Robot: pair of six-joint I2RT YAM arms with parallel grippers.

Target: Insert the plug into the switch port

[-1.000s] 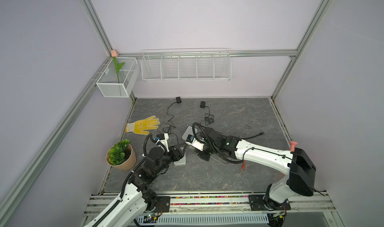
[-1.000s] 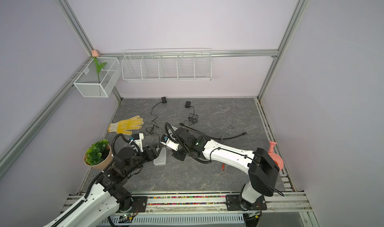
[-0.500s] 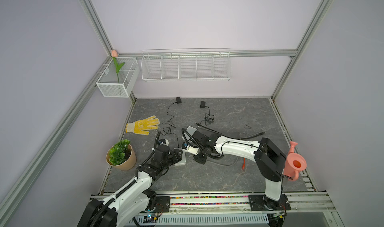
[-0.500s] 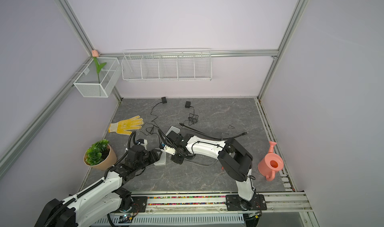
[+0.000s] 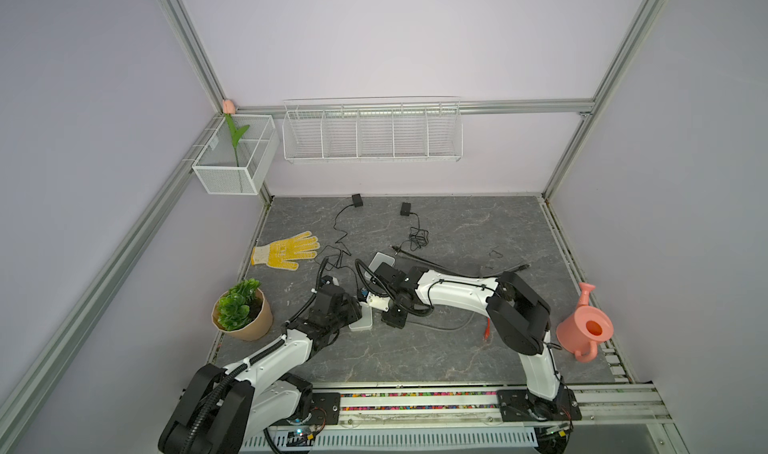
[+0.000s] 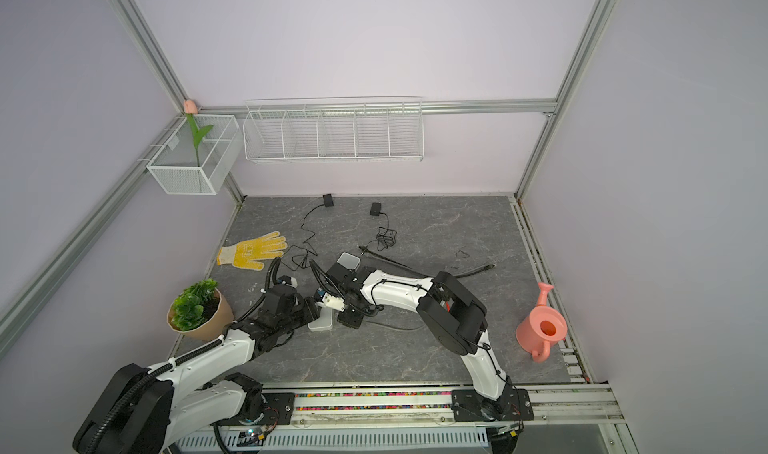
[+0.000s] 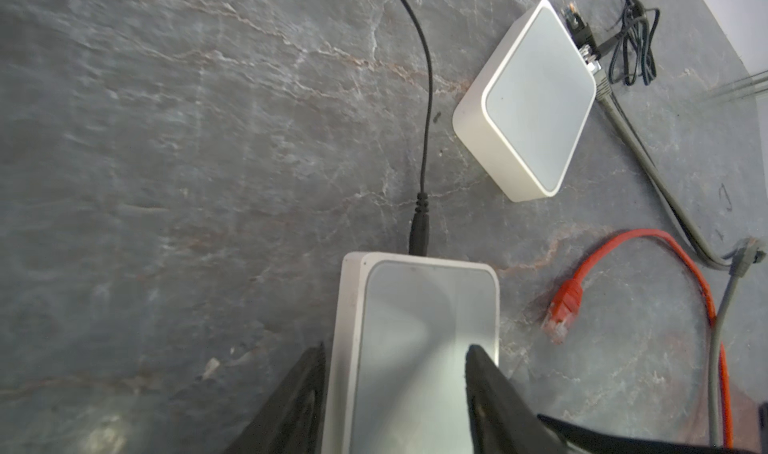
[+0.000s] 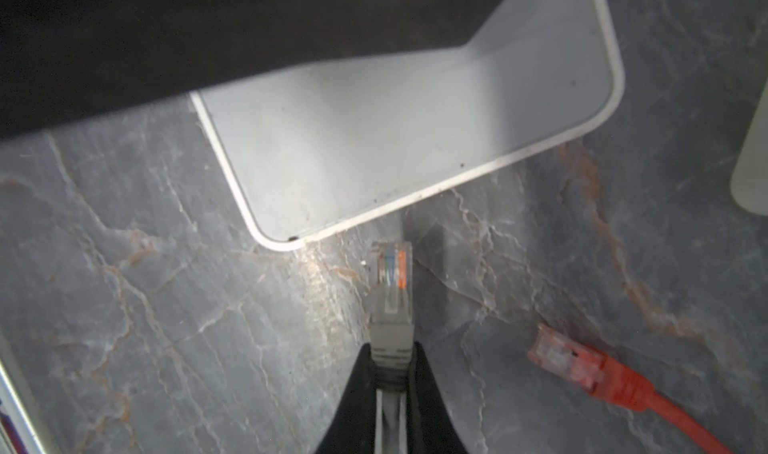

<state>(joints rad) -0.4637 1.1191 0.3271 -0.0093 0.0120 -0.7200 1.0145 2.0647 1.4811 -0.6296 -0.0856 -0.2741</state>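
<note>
On grey tabletop, the plug sits just beside the switch edge.

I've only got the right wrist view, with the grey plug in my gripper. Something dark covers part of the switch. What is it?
Observer: That's the left gripper; its fingers straddle the switch.
Operator: Is it clamped?
Observer: Can't tell; one finger lies beside its edge, the other over its top.
Operator: Anything plugged in already?
Observer: A black power cable enters the end away from that gripper.
</note>
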